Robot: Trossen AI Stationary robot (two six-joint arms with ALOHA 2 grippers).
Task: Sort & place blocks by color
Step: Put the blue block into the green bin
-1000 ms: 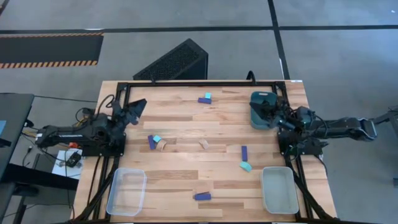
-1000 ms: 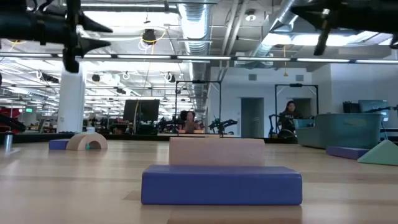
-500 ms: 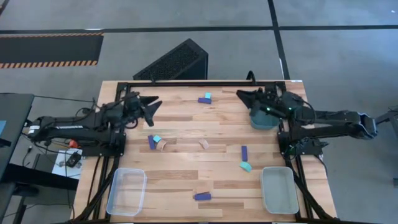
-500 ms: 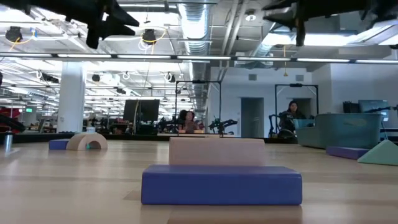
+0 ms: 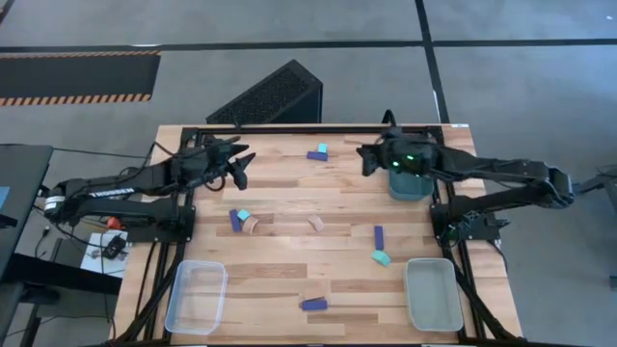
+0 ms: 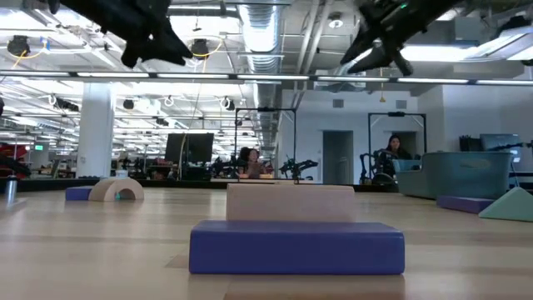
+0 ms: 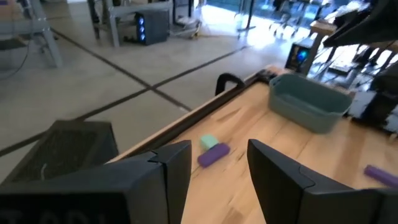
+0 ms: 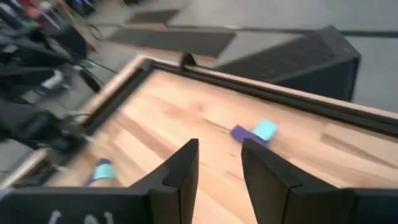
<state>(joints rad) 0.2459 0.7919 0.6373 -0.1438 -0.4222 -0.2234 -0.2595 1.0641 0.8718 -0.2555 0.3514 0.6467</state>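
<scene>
Small blocks lie flat on the wooden table. A blue bar with a teal cube (image 5: 317, 152) sits near the far edge, also in the left wrist view (image 7: 213, 154) and the right wrist view (image 8: 255, 132). A blue bar (image 5: 234, 221), a teal cube (image 5: 243, 215) and a wood arch (image 5: 253, 225) lie left of centre. A wood piece (image 5: 316, 223), a blue bar (image 5: 378, 236) and a teal wedge (image 5: 382, 257) lie right of centre. Another blue bar (image 5: 313, 304) is at the near edge. My left gripper (image 5: 236, 164) and right gripper (image 5: 364, 159) hover open on either side of the far pair, touching nothing.
A dark teal tray (image 5: 410, 183) stands at the far right, partly under my right arm. A clear tray (image 5: 197, 296) sits at the near left and a grey tray (image 5: 433, 293) at the near right. A black metal frame (image 5: 318, 126) rims the table. People sit in the room beyond.
Both arms have reached inward from the table's sides. My left gripper has swung from the left edge toward the right. My right gripper has moved from over the dark teal tray toward the left. Both now flank the far blue bar and teal cube. No block has moved.
</scene>
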